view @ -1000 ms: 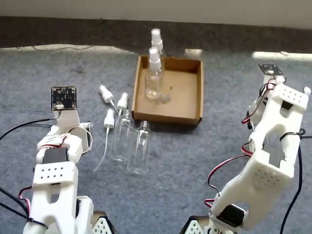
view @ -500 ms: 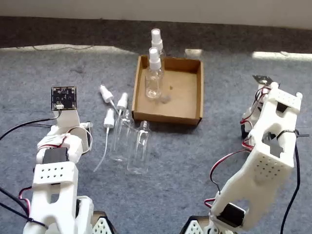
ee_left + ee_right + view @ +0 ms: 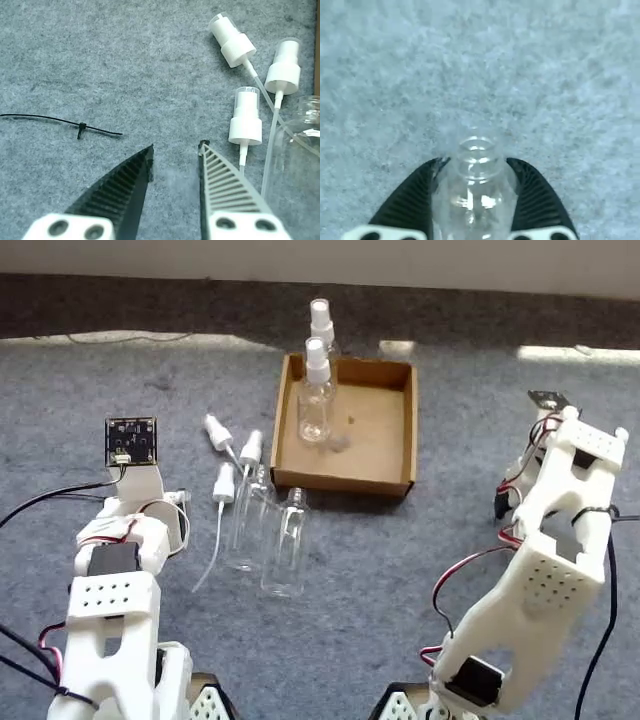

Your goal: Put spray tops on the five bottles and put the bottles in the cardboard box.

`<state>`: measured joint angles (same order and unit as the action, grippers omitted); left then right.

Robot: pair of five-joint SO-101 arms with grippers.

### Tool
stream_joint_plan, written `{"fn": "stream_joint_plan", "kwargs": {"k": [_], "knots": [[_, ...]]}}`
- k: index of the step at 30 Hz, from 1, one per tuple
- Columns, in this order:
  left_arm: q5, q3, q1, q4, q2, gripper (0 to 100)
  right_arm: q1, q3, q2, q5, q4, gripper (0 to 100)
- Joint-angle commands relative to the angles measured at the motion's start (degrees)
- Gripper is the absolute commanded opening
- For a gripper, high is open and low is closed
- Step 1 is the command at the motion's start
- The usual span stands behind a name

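Note:
My right gripper (image 3: 476,162) is shut on a clear open-necked bottle (image 3: 476,185) on the grey carpet. My left gripper (image 3: 176,148) stands open over bare carpet, beside three loose white spray tops (image 3: 246,117) (image 3: 283,70) (image 3: 232,40). Two uncapped bottles (image 3: 285,540) (image 3: 245,520) lie in front of the cardboard box (image 3: 400,480). One bottle with a spray top (image 3: 315,390) stands inside the box, and another capped bottle (image 3: 320,320) stands just behind it.
A black cable tie (image 3: 65,121) lies on the carpet near my left gripper. The right arm (image 3: 550,540) rises at the right of the box. The carpet's far edge meets a dark strip (image 3: 150,310) by the wall.
The right arm's wrist has dropped lower and shifted slightly toward the near side. The left arm and the loose objects have not moved.

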<state>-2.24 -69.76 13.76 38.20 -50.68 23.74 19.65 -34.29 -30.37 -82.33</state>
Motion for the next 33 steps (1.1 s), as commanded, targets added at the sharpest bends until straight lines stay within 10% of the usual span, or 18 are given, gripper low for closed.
{"fn": "stream_joint_plan", "kwargs": {"k": [1, 15, 24, 33], "knots": [[-0.09, 0.66, -0.92, -0.7, -0.84, 15, 0.04, 11.21, 1.01, 0.26, -7.34, 0.4], [3.25, 25.54, -0.92, 18.11, 17.27, 15, -4.53, 37.58, 2.33, 5.19, -18.95, 0.4], [4.66, 48.75, -6.29, 20.4, 47.96, 15, -8.92, 7.08, 24.04, 2.81, -17.45, 0.4], [2.46, 63.69, -9.98, 20.48, 66.33, 22, -10.42, -34.77, 53.14, 2.2, 5.93, 0.4]]}}
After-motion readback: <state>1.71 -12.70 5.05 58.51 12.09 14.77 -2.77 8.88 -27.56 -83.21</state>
